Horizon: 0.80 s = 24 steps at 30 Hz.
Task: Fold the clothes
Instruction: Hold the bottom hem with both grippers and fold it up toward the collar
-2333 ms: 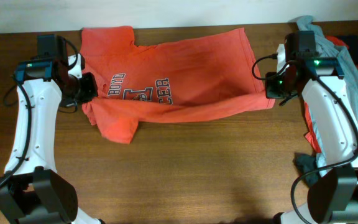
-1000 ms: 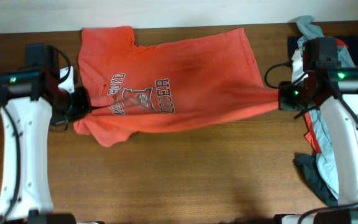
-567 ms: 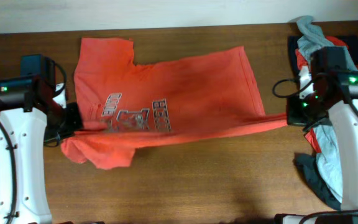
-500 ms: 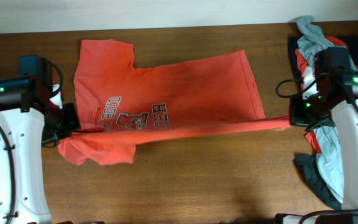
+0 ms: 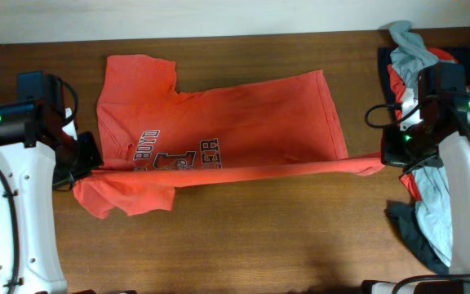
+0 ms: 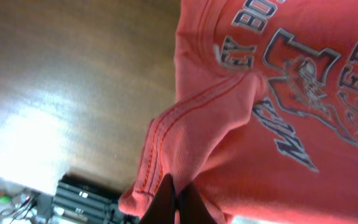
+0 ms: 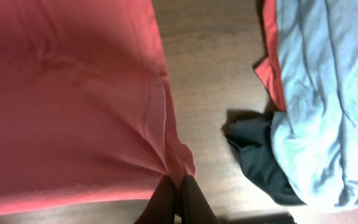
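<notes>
the orange shirt (image 5: 235,122) lies across the upper middle of the brown table (image 5: 243,237) in the view from above. its far part rests flat on the wood. its near edge is pulled into one tight, straight line that runs from the left side of the frame to the right side. white and dark letters (image 5: 178,155) show on the chest, just above that line. one short sleeve (image 5: 125,196) hangs below the line at the lower left.

the left claw (image 5: 86,161) is at the left end of the line. it is pinched tight on the shirt cloth. in the left wrist view its dark fingers (image 6: 165,202) sit at the bottom middle of the frame, pressed together on a bunched fold with a stitched hem.

the right claw (image 5: 388,155) is at the right end of the line. it is also clamped on the shirt, at a corner. in the right wrist view its fingers (image 7: 191,200) sit at the bottom middle, and the cloth gathers into small folds there.

a pile of other clothes (image 5: 427,208) sits at the right edge of the frame, partly under the right arm. a grey-blue piece (image 7: 322,93) fills the right side of the right wrist view. a red piece (image 7: 269,68) and a dark piece (image 7: 260,162) show at its left edge.
</notes>
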Each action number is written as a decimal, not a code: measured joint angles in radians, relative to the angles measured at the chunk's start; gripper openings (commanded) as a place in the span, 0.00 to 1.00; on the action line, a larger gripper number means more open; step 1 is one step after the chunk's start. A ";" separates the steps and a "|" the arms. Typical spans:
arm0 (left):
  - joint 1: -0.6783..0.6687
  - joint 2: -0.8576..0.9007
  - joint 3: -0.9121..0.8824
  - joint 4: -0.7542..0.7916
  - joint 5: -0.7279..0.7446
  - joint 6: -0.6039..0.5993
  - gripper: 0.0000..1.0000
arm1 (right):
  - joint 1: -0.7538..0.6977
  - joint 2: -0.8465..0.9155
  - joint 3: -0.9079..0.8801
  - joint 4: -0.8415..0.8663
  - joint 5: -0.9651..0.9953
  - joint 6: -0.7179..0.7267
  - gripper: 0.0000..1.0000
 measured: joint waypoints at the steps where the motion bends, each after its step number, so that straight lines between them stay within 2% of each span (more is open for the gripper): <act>1: 0.000 0.000 0.000 0.014 0.004 0.000 0.00 | 0.006 0.000 0.000 0.006 -0.006 -0.003 0.04; 9: 0.000 0.000 -0.047 0.106 0.024 0.000 0.00 | 0.090 0.037 0.000 0.034 -0.028 -0.011 0.04; 15: 0.000 0.000 -0.099 0.192 0.029 0.000 0.00 | 0.096 0.134 0.000 0.047 -0.032 -0.014 0.04; 24: 0.000 0.015 -0.225 0.369 0.029 -0.008 0.00 | 0.096 0.188 0.000 0.100 -0.031 -0.019 0.04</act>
